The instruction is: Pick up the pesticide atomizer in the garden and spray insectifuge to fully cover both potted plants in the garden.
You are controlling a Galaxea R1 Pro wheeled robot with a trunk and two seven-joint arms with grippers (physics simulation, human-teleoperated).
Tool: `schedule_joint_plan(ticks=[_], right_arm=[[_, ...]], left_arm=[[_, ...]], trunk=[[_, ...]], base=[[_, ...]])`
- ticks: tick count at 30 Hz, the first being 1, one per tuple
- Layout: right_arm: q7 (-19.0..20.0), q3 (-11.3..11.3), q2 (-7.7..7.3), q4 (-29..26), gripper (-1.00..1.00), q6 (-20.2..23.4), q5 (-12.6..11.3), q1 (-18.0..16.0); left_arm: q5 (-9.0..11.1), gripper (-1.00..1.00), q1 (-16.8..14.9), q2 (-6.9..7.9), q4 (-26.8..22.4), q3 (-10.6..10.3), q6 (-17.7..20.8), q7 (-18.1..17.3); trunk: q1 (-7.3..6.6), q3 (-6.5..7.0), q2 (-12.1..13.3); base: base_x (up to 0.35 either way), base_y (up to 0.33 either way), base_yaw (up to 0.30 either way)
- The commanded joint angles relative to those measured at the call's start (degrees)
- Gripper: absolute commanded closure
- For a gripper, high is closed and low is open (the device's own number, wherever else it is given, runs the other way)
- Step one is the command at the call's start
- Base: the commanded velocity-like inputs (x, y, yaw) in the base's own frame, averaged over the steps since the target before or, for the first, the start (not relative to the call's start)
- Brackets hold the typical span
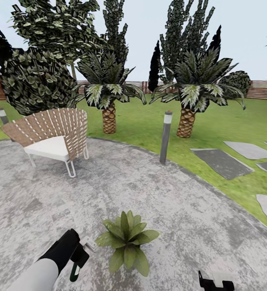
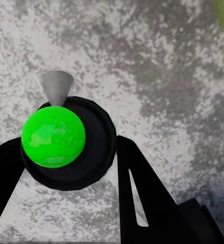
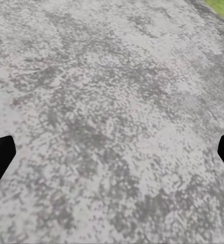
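Atomizer — grasped in the left claw, lower left of the head frame, its nozzle cone aimed down at the paving. Plant — lower centre, just right of that claw; left arm is nearer. Judged: nozzle must swing rightward toward the leaves. No specks visible on them. Right claw — bottom right, released, holding nothing.

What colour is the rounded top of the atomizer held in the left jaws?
Bright green, on the pesticide atomizer, clearest in the left wrist view.
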Motion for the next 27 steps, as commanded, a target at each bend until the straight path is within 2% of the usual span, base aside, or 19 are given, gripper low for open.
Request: schedule_joint_plan(ticks=[1, 12, 21, 27], right_arm=[[-0.36, -0.22, 0.0, 0.1, -1.0, -0.18, 0.62, -0.05], [-0.36, -0.22, 0.0, 0.1, -1.0, -0.18, 0.65, -0.05], [-0.36, -0.22, 0.0, 0.1, -1.0, -0.17, 0.65, -0.05], [-0.36, -0.22, 0.0, 0.1, -1.0, -0.19, 0.65, -0.05]], left_arm=[[-0.47, 1.0, -0.03, -0.05, -0.08, 0.38, 0.12, -0.64], [-0.33, 1.0, -0.03, 0.21, -0.02, 0.42, -0.13, -3.86], [-0.48, 1.0, -0.03, 0.06, -0.02, 0.34, -0.18, -3.85], [-0.56, 1.0, -0.03, 0.04, -0.02, 0.32, -0.15, -3.74]], trunk=[[-0.01, -0.06, -0.02], [-0.01, -0.06, -0.02], [-0.01, -0.06, -0.02], [-0.01, -0.06, -0.02]], base=[[0.0, -0.009, 0.26], [0.0, -0.001, 0.264], [0.025, -0.209, 0.026], [-0.16, -0.209, 0.078]])
